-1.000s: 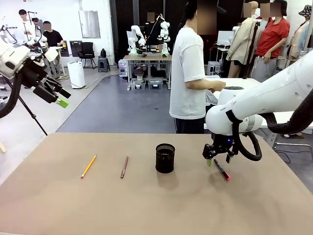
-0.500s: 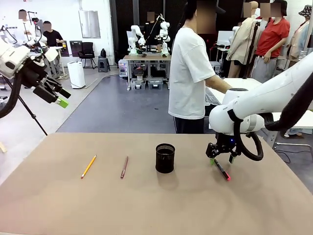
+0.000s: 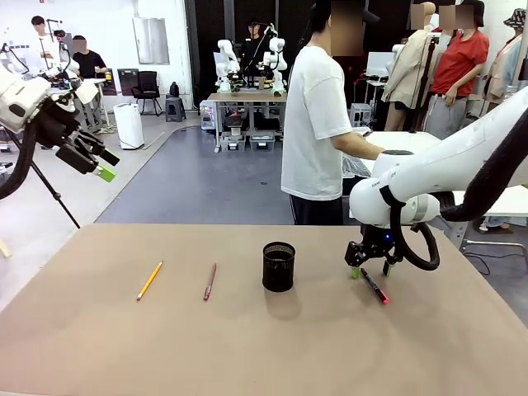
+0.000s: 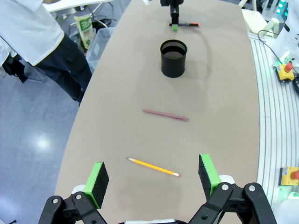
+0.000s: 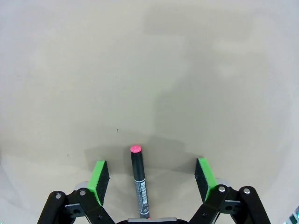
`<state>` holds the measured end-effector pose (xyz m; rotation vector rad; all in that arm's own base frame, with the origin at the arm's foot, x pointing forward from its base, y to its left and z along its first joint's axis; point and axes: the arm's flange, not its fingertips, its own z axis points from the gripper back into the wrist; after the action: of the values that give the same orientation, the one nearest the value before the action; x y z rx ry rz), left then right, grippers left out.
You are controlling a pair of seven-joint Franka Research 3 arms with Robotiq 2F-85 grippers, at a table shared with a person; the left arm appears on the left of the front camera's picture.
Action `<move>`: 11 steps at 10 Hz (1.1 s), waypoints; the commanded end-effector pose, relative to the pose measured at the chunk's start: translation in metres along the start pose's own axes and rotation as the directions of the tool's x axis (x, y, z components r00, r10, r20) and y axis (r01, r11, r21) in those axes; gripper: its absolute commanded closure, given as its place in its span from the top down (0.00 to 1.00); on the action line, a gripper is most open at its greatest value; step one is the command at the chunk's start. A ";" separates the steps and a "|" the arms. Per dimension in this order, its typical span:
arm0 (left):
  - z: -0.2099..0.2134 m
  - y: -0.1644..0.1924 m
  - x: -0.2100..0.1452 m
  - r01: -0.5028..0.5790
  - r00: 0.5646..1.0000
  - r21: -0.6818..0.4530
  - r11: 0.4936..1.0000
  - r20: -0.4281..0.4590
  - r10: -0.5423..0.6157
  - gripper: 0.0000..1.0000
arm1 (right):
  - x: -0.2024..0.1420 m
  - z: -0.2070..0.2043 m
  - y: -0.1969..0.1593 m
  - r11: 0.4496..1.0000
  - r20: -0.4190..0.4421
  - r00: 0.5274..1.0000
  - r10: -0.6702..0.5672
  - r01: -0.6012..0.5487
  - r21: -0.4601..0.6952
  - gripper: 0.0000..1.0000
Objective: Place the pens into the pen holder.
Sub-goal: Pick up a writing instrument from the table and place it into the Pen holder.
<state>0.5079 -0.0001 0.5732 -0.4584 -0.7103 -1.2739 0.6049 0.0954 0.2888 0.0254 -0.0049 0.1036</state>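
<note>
Right tool [image 3: 369, 270] has edged over the pink-capped pen [image 3: 374, 285], jaws wide w/ nothing held (left tool [image 3: 106, 165] likewise); off-centre closing could roll it away across tabletop [image 3: 247, 346].

A matte brown tabletop [image 3: 247, 346] lies near, and beyond it a glossy blue-grey floor [image 3: 198, 181] runs to a white wall [image 3: 111, 33] at far left and a black wall [image 3: 206, 41] in the far middle. Before them stand 1 black office chair [image 3: 148, 87], a white boxy unit [image 3: 129, 125] and a grey workbench [image 3: 247, 97] with bins [image 3: 262, 142] beneath. A white table [image 3: 425, 138] sits at far right.
</note>
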 end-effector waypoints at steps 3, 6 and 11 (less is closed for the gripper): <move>0.001 0.000 0.000 0.001 1.000 -0.005 1.000 0.004 -0.001 1.00 | 0.010 0.007 0.008 0.999 0.008 1.000 0.024 -0.023 -0.046 0.39; 0.001 0.000 0.000 0.001 1.000 -0.005 1.000 0.004 -0.001 1.00 | 0.009 0.004 0.011 0.999 0.003 1.000 0.031 -0.031 -0.038 0.00; 0.001 0.000 0.000 0.001 1.000 -0.005 1.000 0.004 -0.001 1.00 | 0.008 0.006 0.013 0.998 -0.002 0.998 0.061 -0.061 -0.010 0.00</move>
<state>0.5079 -0.0001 0.5732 -0.4585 -0.7103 -1.2739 0.6101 0.1071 0.2986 0.0055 -0.0241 0.1468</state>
